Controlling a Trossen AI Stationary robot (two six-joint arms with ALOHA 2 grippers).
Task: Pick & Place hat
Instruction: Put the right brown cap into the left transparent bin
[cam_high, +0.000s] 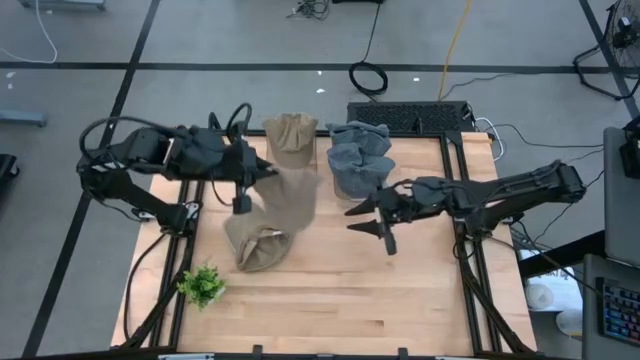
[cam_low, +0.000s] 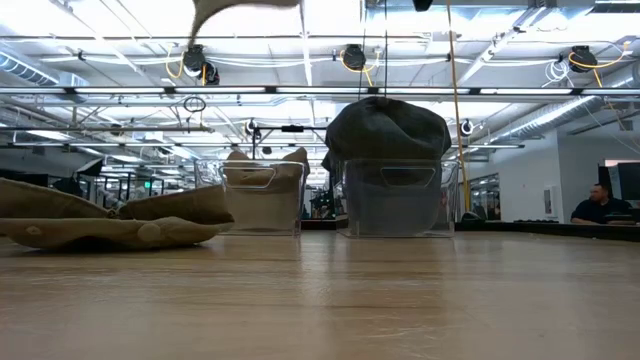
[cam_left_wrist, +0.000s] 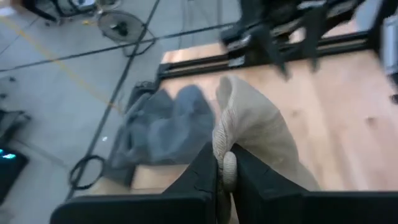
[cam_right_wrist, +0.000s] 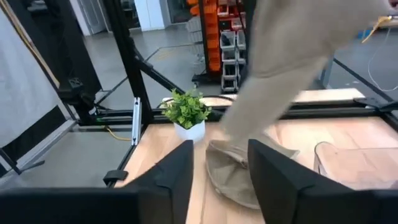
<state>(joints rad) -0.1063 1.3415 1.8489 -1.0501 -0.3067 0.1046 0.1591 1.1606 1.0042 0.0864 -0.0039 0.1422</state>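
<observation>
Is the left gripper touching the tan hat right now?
Touching. In the left wrist view, the left gripper is shut on a fold of the tan hat, fabric pinched between both fingers.

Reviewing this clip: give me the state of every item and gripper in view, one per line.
left gripper: shut on tan hat, raised above the table
tan hat: hanging from the left gripper
tan hat on table: lying flat
right gripper: open, empty
tan bin: filled with tan hats
grey bin: heaped with grey hats
plant: upright

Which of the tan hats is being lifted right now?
The tan hat pinched by the left gripper, hanging in the air; another tan hat lies flat on the table.
</observation>
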